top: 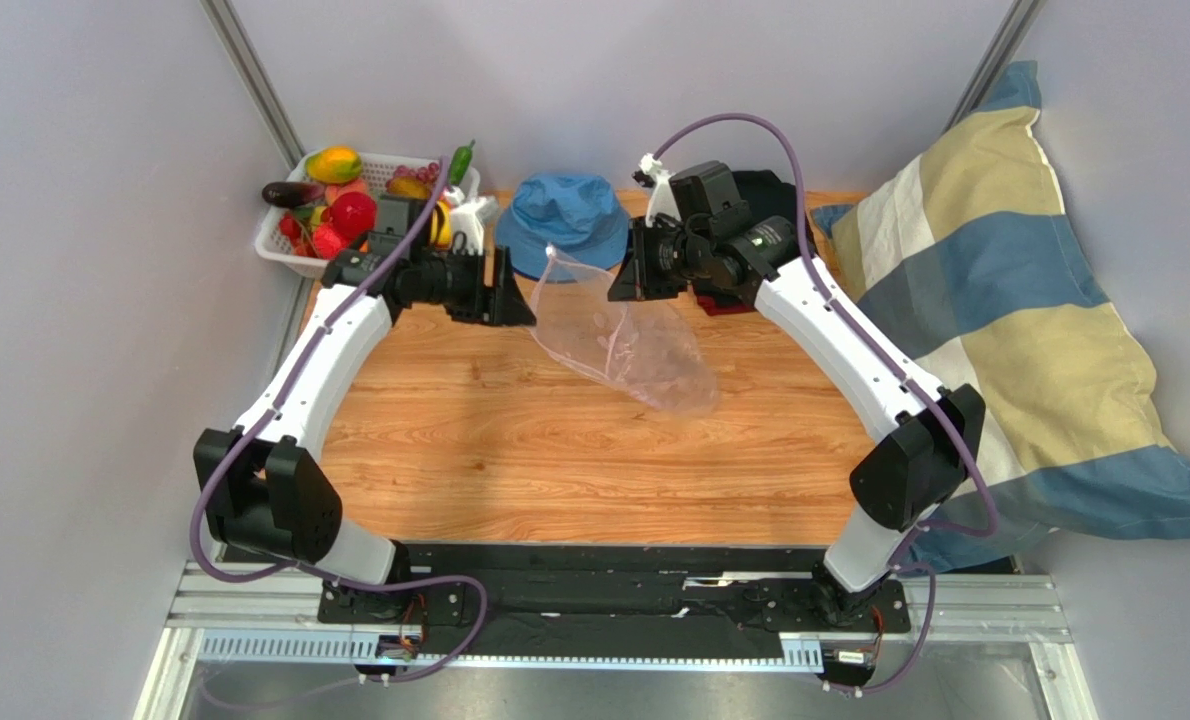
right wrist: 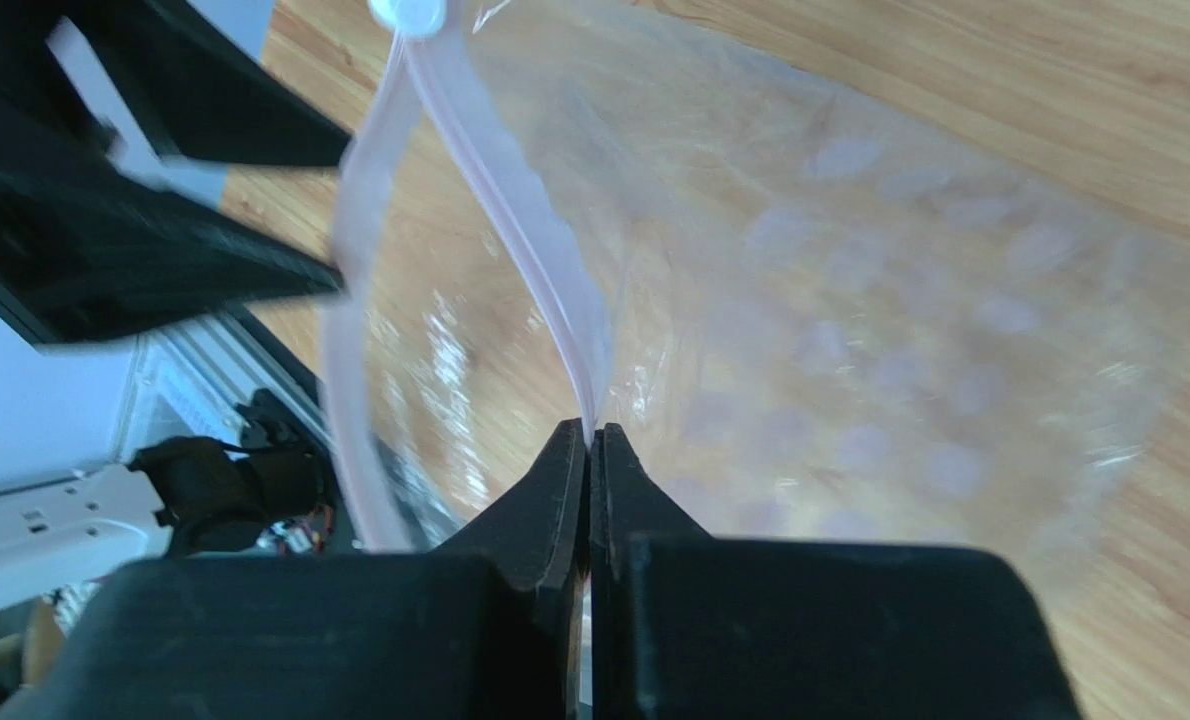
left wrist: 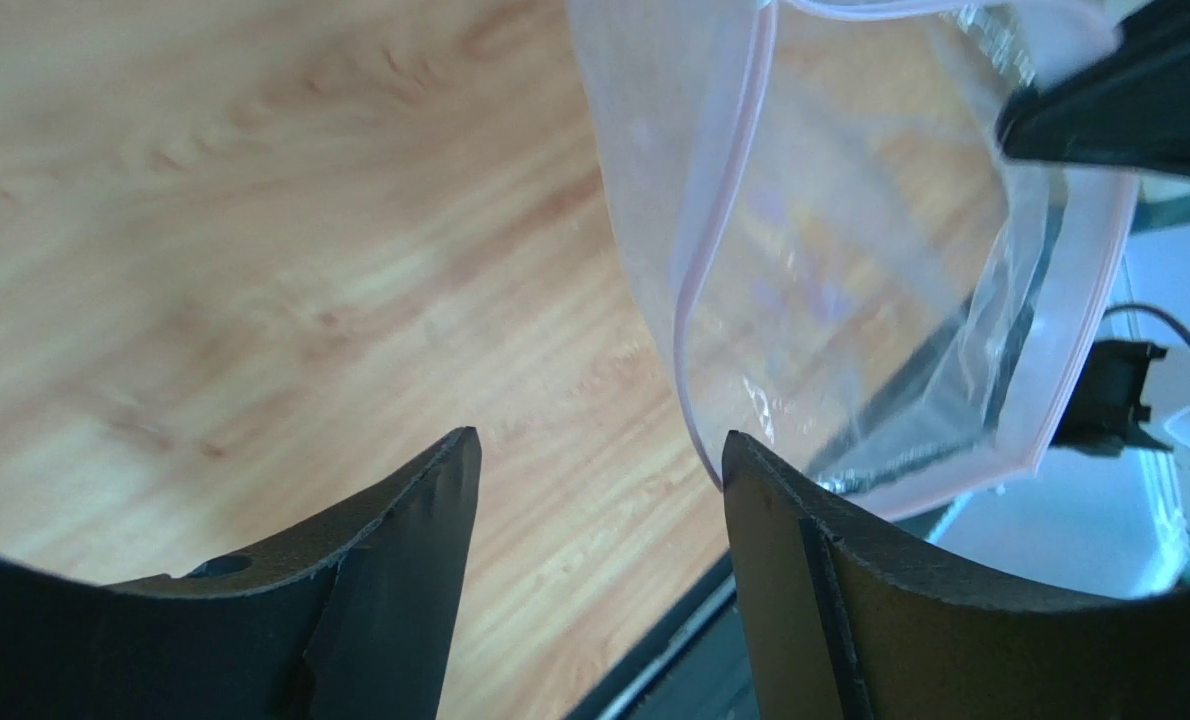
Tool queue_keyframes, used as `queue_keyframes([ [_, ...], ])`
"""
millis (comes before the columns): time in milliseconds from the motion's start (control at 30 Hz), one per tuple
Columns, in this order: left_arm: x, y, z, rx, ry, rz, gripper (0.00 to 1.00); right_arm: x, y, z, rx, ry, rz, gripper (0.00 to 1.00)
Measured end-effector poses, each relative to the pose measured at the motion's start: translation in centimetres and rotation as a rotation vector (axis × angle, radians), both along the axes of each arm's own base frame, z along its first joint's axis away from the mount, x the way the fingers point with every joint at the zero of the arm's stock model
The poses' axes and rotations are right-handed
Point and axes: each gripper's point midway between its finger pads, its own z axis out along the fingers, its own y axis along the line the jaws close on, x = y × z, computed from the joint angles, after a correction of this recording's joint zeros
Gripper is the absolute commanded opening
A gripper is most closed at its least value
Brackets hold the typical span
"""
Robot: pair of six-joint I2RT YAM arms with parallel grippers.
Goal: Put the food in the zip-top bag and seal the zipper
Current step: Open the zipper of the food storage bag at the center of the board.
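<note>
The clear zip-top bag (top: pixel 631 342) hangs over the wooden table (top: pixel 556 465) between my two grippers, its mouth gaping. My right gripper (top: pixel 618 285) (right wrist: pixel 589 431) is shut on one lip of the pinkish zipper (right wrist: pixel 514 203). My left gripper (top: pixel 522 305) (left wrist: pixel 601 438) stands open just left of the bag (left wrist: pixel 857 225). Mostly table shows between its fingers, and the zipper strip (left wrist: pixel 711 240) curves down beside the tip of its right finger. The food (top: pixel 340 203), glossy red, yellow, green and purple toys, lies heaped in the white basket (top: pixel 277 240) at the back left. No food shows inside the bag (right wrist: pixel 887 300).
A blue bucket hat (top: pixel 564 218) lies at the back, just behind the bag. A large striped pillow (top: pixel 1007 300) fills the right side. A dark object (top: pixel 771 188) sits behind the right arm. Grey walls close in the table.
</note>
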Motion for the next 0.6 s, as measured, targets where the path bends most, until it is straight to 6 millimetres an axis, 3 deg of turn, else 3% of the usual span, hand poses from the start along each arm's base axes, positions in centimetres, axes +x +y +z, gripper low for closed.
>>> queue_keyframes([
  [67, -1.2, -0.9, -1.8, 0.005, 0.062, -0.012, 0.57, 0.2, 0.4, -0.3, 0.013, 0.028, -0.015, 0.00],
  [100, -1.6, -1.0, -2.4, 0.008, 0.084, -0.008, 0.40, 0.3, 0.5, -0.4, 0.019, 0.041, -0.025, 0.00],
  [167, -1.7, -0.7, -3.1, 0.022, 0.106, 0.013, 0.24, 0.4, 0.5, -0.4, 0.028, 0.057, -0.038, 0.00],
  [200, -1.5, -0.5, -3.1, 0.025, 0.102, 0.023, 0.11, 0.5, 0.5, -0.4, 0.033, 0.063, -0.044, 0.00],
  [267, -1.0, -0.1, -3.1, 0.030, 0.094, 0.045, 0.08, 0.7, 0.2, -0.4, 0.039, 0.072, -0.058, 0.00],
  [333, -0.4, 0.6, -2.9, 0.040, 0.082, 0.071, 0.16, 1.0, -0.1, -0.4, 0.041, 0.075, -0.072, 0.00],
  [367, 0.1, 1.2, -2.6, 0.039, 0.072, 0.088, 0.28, 1.2, -0.4, -0.4, 0.040, 0.074, -0.078, 0.00],
  [400, 0.6, 1.8, -2.1, 0.036, 0.060, 0.104, 0.51, 1.4, -0.6, -0.4, 0.040, 0.073, -0.085, 0.00],
  [467, 2.0, 3.1, -0.8, 0.025, 0.019, 0.129, 0.63, 1.8, -1.1, -0.4, 0.039, 0.071, -0.101, 0.00],
  [500, 2.7, 3.4, 0.1, 0.015, -0.001, 0.138, 0.75, 2.0, -1.3, -0.4, 0.039, 0.071, -0.107, 0.00],
  [600, 4.2, 4.2, 2.3, -0.009, -0.076, 0.152, 0.82, 2.6, -1.7, -0.4, 0.040, 0.073, -0.139, 0.00],
])
